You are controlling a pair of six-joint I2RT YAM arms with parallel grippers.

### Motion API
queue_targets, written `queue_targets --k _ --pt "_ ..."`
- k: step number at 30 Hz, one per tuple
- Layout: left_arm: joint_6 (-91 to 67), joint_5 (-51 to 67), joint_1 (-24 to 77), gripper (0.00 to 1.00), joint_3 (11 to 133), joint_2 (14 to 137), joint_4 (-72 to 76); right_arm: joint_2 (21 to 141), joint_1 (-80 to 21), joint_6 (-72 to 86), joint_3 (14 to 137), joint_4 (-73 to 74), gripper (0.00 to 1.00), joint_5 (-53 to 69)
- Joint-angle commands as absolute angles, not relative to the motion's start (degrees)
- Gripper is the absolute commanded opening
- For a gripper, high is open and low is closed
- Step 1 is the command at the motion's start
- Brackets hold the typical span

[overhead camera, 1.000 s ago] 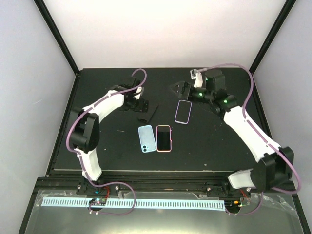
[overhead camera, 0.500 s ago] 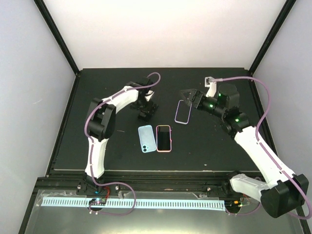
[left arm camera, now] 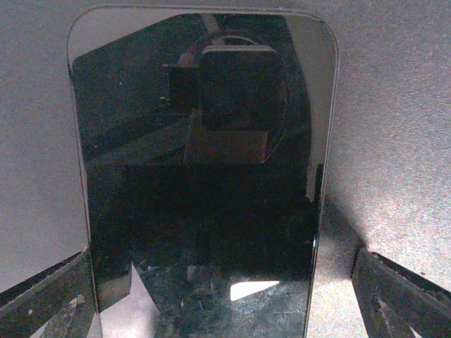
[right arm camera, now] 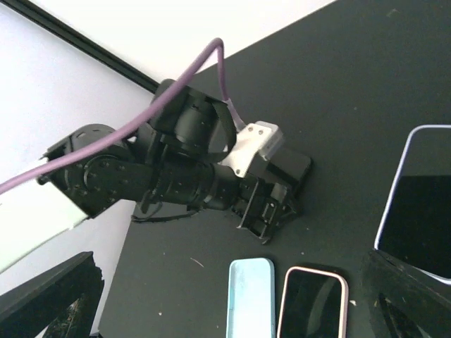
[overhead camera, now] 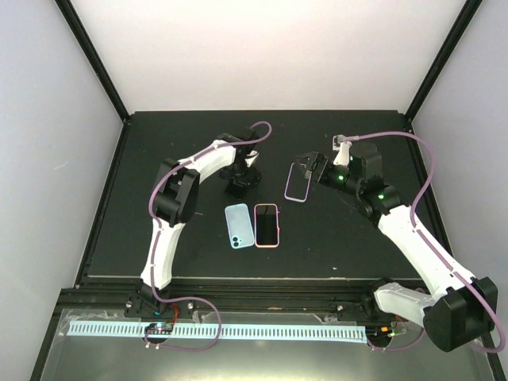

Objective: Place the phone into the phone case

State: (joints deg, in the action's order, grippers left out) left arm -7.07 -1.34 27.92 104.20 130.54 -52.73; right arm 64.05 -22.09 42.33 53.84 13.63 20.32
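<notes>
A black phone (left arm camera: 204,176) lies flat on the black table, its dark glass filling the left wrist view. My left gripper (left arm camera: 222,289) hangs open right above it, one finger on each side of the phone's long edges. From above, the gripper (overhead camera: 240,181) covers most of the phone (overhead camera: 236,193). A light blue phone case (overhead camera: 238,226) lies back up just in front, also in the right wrist view (right arm camera: 250,296). My right gripper (overhead camera: 306,167) is open and empty over the top end of a lavender-rimmed phone (overhead camera: 298,184).
A pink-rimmed phone (overhead camera: 267,225) lies screen up against the right side of the blue case. The lavender-rimmed phone (right arm camera: 419,190) is at the right edge of the right wrist view. Black frame posts stand at the table's back corners.
My left gripper has moved right and settled over the black phone. My right gripper has come forward from the back of the table to the lavender-rimmed phone's top end. Both stayed open.
</notes>
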Motion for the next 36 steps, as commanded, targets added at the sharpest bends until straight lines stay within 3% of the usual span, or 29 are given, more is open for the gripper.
queue_targets --k 1,11,20,25,33,36 --pt "-7.3 -2.8 28.3 0.98 107.0 131.6 -54.8 64.1 -21.9 41.2 53.7 17.4 1.00 17.5" --pt "-8.9 -2.0 27.9 0.81 107.4 132.2 -55.7 62.7 -21.9 45.7 46.9 13.9 0.94 20.1" --pt "-9.6 -4.5 27.8 0.86 110.5 135.4 -58.4 64.9 -22.3 46.3 45.4 11.4 0.93 22.9" --pt "-10.9 -3.8 27.8 0.77 110.7 135.6 -59.7 65.0 -23.1 46.5 43.3 10.3 0.92 22.4" --pt "-13.6 1.8 26.4 0.69 106.1 128.4 -57.4 69.4 -27.7 49.7 40.5 4.0 0.79 22.7" --pt "-15.2 6.3 25.3 0.67 104.4 125.6 -56.1 72.0 -29.6 50.7 40.1 0.0 0.70 22.9"
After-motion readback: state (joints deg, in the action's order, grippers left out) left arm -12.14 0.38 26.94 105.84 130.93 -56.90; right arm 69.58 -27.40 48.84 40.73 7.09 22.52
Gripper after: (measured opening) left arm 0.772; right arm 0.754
